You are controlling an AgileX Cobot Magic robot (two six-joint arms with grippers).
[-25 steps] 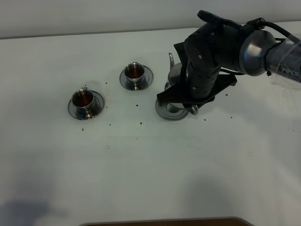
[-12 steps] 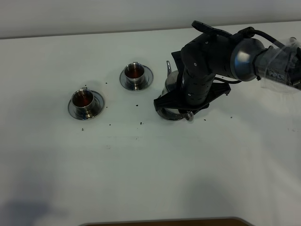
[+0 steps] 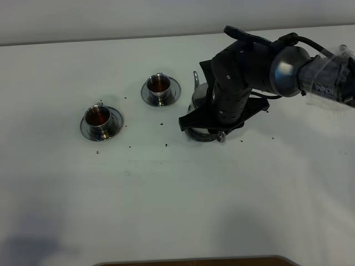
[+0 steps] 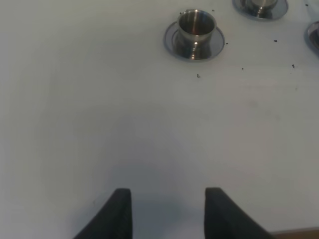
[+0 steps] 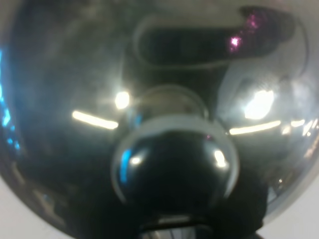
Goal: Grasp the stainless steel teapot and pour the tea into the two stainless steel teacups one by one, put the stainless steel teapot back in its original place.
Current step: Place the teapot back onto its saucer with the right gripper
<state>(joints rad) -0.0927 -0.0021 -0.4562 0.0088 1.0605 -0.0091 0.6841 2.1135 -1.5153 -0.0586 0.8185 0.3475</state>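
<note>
The stainless steel teapot [image 3: 199, 100] sits under my right arm [image 3: 238, 77], low over the wide saucer [image 3: 201, 136] that is its original place; whether it touches the saucer is hidden. Its thin spout [image 3: 195, 78] points away toward the far edge. The right wrist view is filled by the teapot's domed lid [image 5: 75, 99] and knob [image 5: 174, 167]. My right gripper is hidden beneath the wrist, shut on the teapot's handle. Two stainless steel teacups [image 3: 101, 118] [image 3: 161, 87] stand on their saucers to the left, each holding reddish tea. My left gripper [image 4: 167, 214] hangs open over bare table, short of the nearer teacup [image 4: 195, 27].
Small dark tea specks [image 3: 166, 145] dot the white table [image 3: 166, 194] around the cups and saucer. The second cup's saucer [image 4: 260, 7] and a saucer rim [image 4: 315, 37] show at the left wrist view's border. A brown table edge [image 3: 194, 260] runs along the front.
My right arm has shifted a little to the left with the teapot, settling it lower over the wide saucer. The cups and the left gripper have not moved.
</note>
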